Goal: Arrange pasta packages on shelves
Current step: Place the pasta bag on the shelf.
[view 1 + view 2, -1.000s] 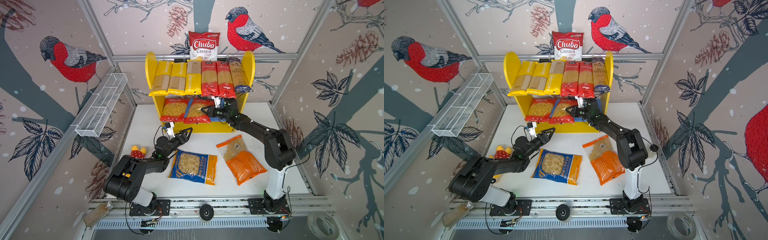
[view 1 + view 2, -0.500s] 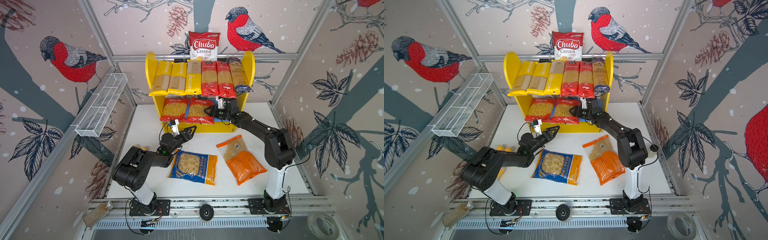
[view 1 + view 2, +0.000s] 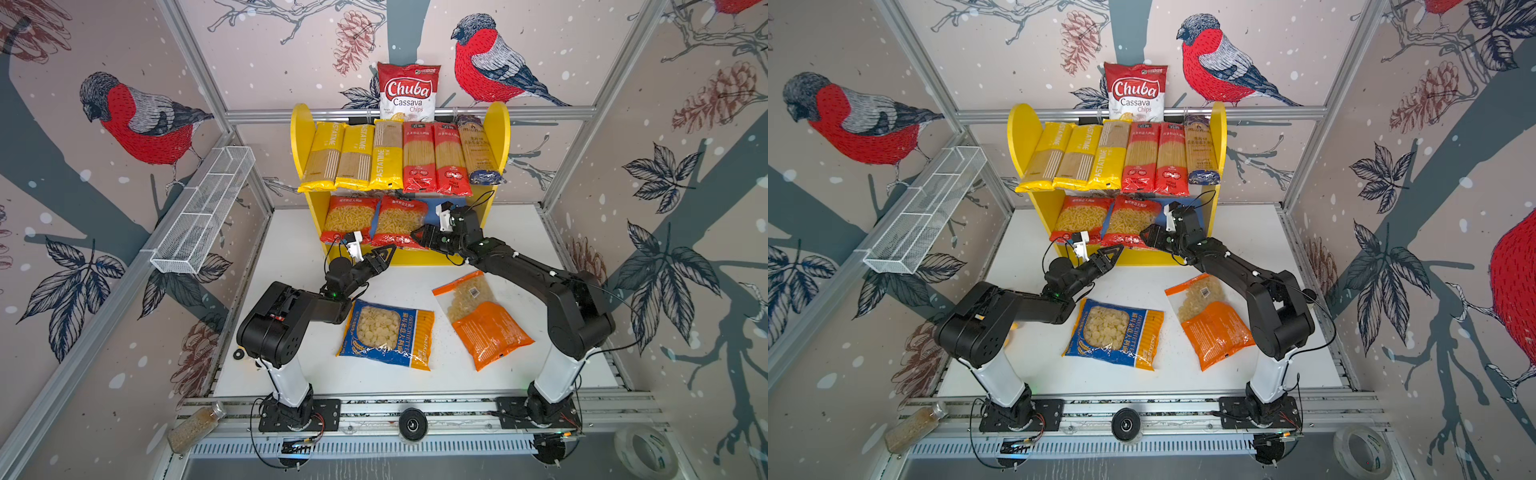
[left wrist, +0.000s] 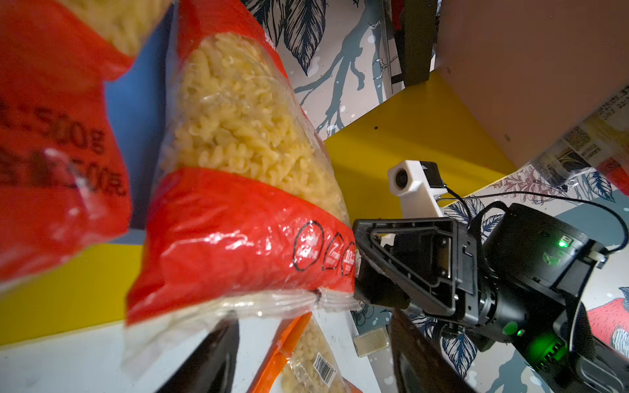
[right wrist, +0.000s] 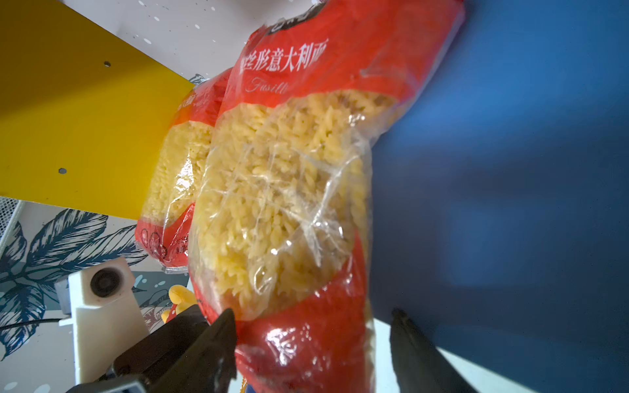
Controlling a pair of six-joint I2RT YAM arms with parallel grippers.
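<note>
The yellow shelves (image 3: 496, 137) carry several long pasta packages (image 3: 417, 158) on the upper board. Two red fusilli bags lean on the blue lower board (image 5: 510, 136): one (image 3: 351, 218) to the left, the other (image 3: 399, 220) beside it. My right gripper (image 3: 417, 239) is open, its jaws on either side of the second bag's (image 5: 289, 187) lower end, one finger touching it. My left gripper (image 3: 384, 254) is open and empty just below that bag's (image 4: 238, 221) bottom seam. A blue pasta bag (image 3: 388, 336) and an orange one (image 3: 482, 320) lie flat on the table.
A Chuba chips bag (image 3: 409, 91) stands behind the rack. A white wire basket (image 3: 203, 208) hangs on the left wall. A yellow-red plush toy (image 5: 180, 296) lies behind my left arm. A pasta jar (image 3: 195, 426) and a tape roll (image 3: 642, 451) sit off the front edge.
My right gripper has opened and let go of the second red bag, which now rests on the lower board. My left arm has reached forward to the shelf front, its jaws narrowing a little.
</note>
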